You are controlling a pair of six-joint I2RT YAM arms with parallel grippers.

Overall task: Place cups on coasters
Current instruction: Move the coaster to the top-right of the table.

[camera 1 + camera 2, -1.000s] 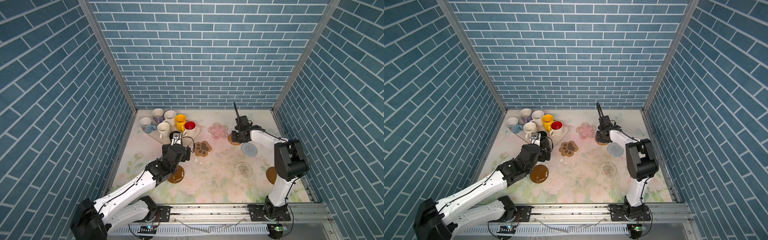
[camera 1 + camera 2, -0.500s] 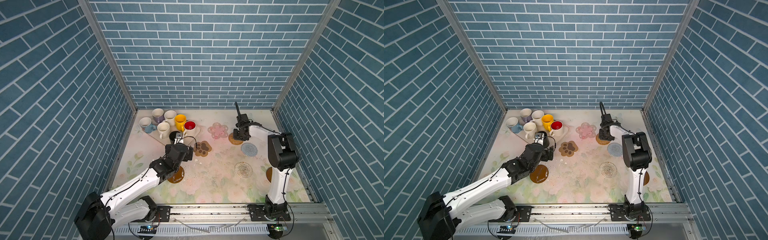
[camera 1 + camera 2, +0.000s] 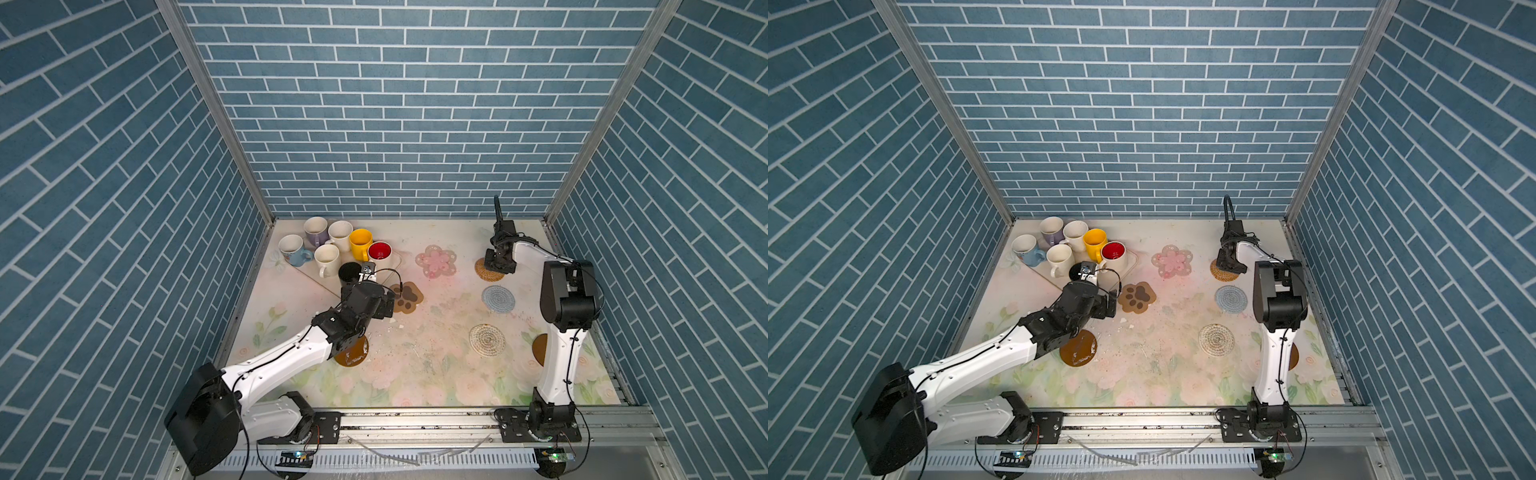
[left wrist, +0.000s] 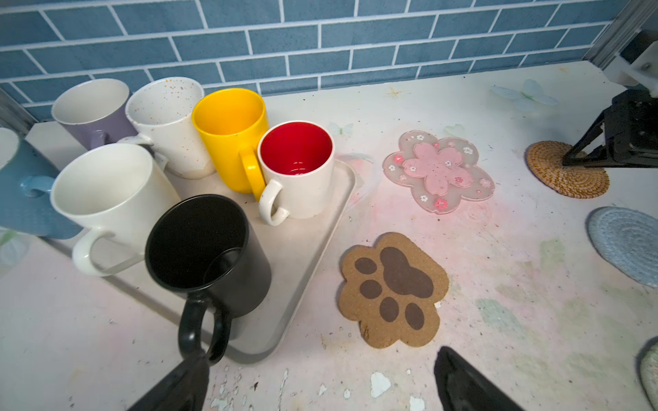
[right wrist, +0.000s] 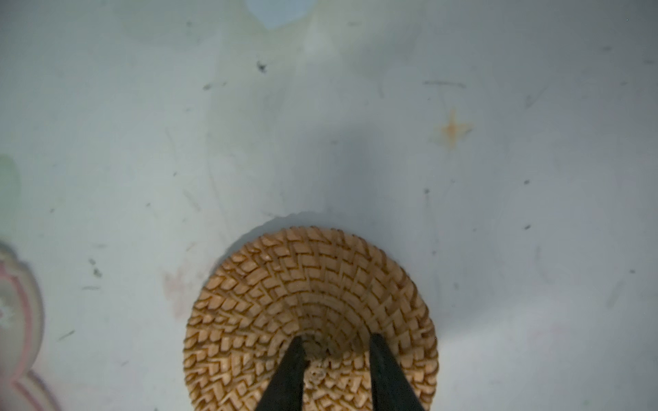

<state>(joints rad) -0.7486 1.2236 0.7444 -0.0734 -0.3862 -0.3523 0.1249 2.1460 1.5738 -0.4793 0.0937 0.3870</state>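
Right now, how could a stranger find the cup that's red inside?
Look at the far left corner of the flowery table, where ceramic mugs crowd a cream rectangular tray. Beside the yellow mug stands a white mug, nearest the pink flower-shaped coaster. Only it is bright red inside.

Brown disc half behind right arm

White left arm and right arm, black joints, black cables

We see a yellow mug, a black mug, a white mug red inside, a cream mug with orange speckles and a lavender mug. The paw coaster is tan with dark-brown pads, the flower coaster pink.
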